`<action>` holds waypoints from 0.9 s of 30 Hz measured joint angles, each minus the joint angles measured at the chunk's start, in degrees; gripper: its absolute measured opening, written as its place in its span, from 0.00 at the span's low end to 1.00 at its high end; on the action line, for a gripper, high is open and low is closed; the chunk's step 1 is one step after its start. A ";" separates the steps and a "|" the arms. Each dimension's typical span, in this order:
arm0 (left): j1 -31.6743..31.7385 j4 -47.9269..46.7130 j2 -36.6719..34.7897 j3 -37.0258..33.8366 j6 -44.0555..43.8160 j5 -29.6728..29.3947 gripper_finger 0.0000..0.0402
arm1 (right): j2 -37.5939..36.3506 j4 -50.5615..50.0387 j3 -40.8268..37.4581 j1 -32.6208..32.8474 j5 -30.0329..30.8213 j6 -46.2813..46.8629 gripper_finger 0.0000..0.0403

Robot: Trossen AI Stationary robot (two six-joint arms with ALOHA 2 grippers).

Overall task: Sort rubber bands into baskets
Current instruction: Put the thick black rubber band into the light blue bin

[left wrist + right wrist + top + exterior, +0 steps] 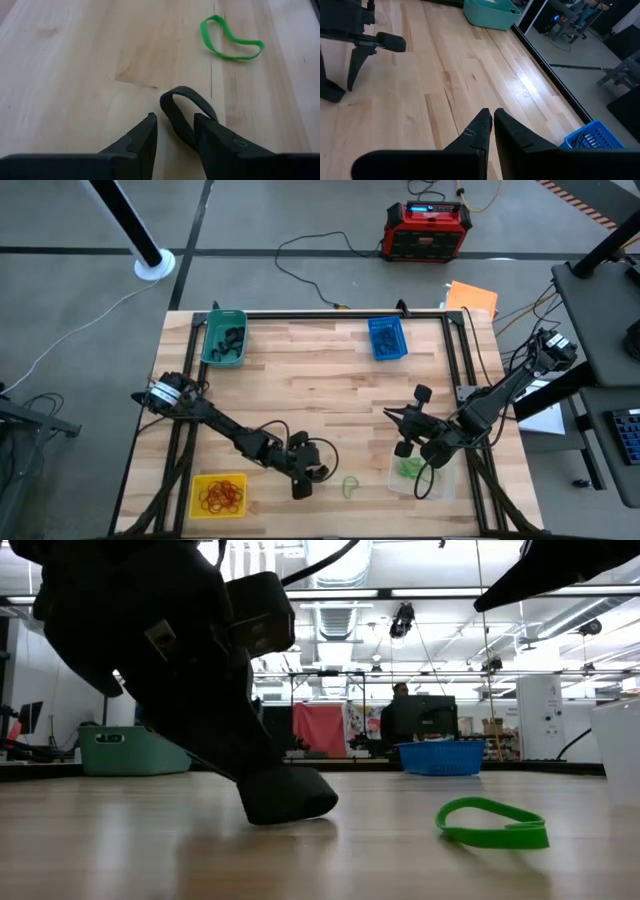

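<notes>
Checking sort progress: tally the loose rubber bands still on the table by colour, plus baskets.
Green rubber band, loose on the wood: 1
Black rubber band, between the left gripper fingers: 1
Baskets: 4: teal, blue, yellow, clear
Total: 6

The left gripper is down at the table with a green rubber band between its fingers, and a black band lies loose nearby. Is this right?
The colours are swapped. In the left wrist view the left gripper is down at the table with a black rubber band between its fingers, and the green rubber band lies loose nearby on the table.
</notes>
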 joint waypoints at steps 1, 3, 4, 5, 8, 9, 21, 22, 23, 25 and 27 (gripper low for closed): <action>0.00 0.12 0.00 0.00 0.02 0.00 0.28 | 0.00 0.01 0.00 0.01 0.00 0.00 0.04; 0.00 0.13 0.00 0.11 0.02 0.00 0.26 | 0.00 0.00 0.00 0.01 0.00 -0.01 0.04; 0.00 0.14 0.00 0.20 0.02 0.14 0.25 | 0.00 0.01 0.00 -0.01 0.00 -0.01 0.04; 0.00 0.19 0.00 0.28 0.04 0.43 0.23 | 0.00 0.00 0.00 0.01 0.01 -0.02 0.04; 0.00 1.61 0.00 0.47 0.17 1.80 0.18 | 0.00 0.00 0.00 0.01 0.02 -0.02 0.04; 0.00 2.23 0.00 0.48 0.30 2.09 0.17 | 0.00 0.00 0.00 0.01 0.02 -0.04 0.04; 0.00 1.16 0.00 0.48 0.33 3.34 0.00 | 0.00 -0.04 0.00 0.01 0.04 -0.04 0.04; 0.00 1.14 0.00 0.48 0.41 3.34 0.00 | 0.00 -0.04 0.00 0.01 0.04 -0.04 0.04; 0.00 1.14 0.00 0.48 0.75 3.34 0.00 | 0.00 -0.04 0.00 0.01 0.04 -0.04 0.04; 0.00 1.16 -0.02 0.48 1.87 3.34 0.00 | -0.02 -0.09 0.00 0.00 0.04 -0.04 0.04; 0.00 1.04 -0.33 0.48 3.14 3.37 0.00 | -0.02 -0.12 0.00 0.01 0.04 -0.04 0.04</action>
